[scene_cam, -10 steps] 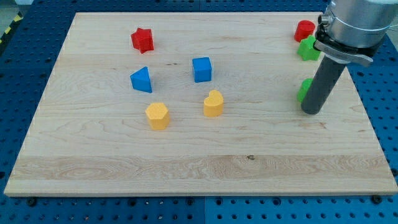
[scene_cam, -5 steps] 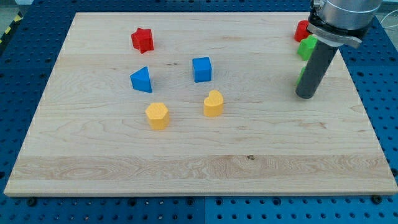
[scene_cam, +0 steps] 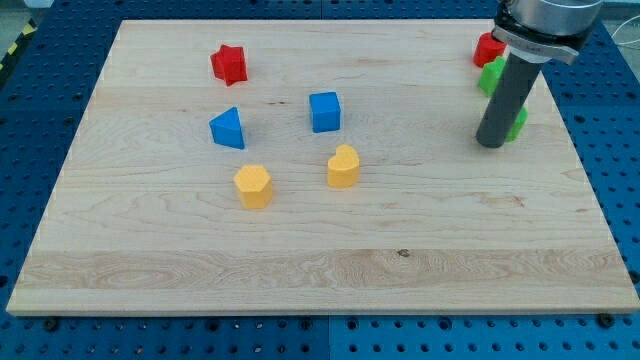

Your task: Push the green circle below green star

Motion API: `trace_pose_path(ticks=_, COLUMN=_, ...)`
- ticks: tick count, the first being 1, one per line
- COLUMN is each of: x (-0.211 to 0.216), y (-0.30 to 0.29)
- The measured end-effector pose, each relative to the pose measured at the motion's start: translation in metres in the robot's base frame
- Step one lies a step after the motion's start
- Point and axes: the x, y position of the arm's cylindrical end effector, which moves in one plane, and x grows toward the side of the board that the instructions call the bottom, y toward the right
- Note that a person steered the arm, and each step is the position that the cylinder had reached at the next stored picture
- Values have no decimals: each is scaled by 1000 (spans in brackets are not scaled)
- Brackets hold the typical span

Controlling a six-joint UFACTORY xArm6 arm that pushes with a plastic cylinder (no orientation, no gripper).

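1. Pale wood-grain counter (scene_cam: 320,270) lies on a blue perforated bench, its planks running left to right with a small dark knot near the front.
2. No pincer exists on this arm; it ends in a dark, matte, straight rod, and my tip (scene_cam: 490,144) rests on the wood at the far right.
3. Just right of my tip and touching it, or nearly so, the green circle (scene_cam: 517,122) peeks out from behind the rod (only a sliver shows, so its round shape is hard to confirm).
4. Farther back, the green star (scene_cam: 490,76) is half hidden by the rod, beside a red block (scene_cam: 487,48) at the far edge.
5. By my judgement the circle already lies nearer than the star, roughly under it; at most a small nudge left remains.
6. Elsewhere stand glossy plastic pieces: a red star (scene_cam: 229,64), a blue triangle (scene_cam: 228,128), a blue cube (scene_cam: 324,111), a yellow hexagon (scene_cam: 254,186) and a yellow heart (scene_cam: 343,166).
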Motion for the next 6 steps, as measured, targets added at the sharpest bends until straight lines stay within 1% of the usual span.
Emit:
trace_pose_path(ticks=1, x=-1, y=4)
trace_pose_path(ticks=5, x=-2, y=72)
trace_pose_path(ticks=6, x=-3, y=60)
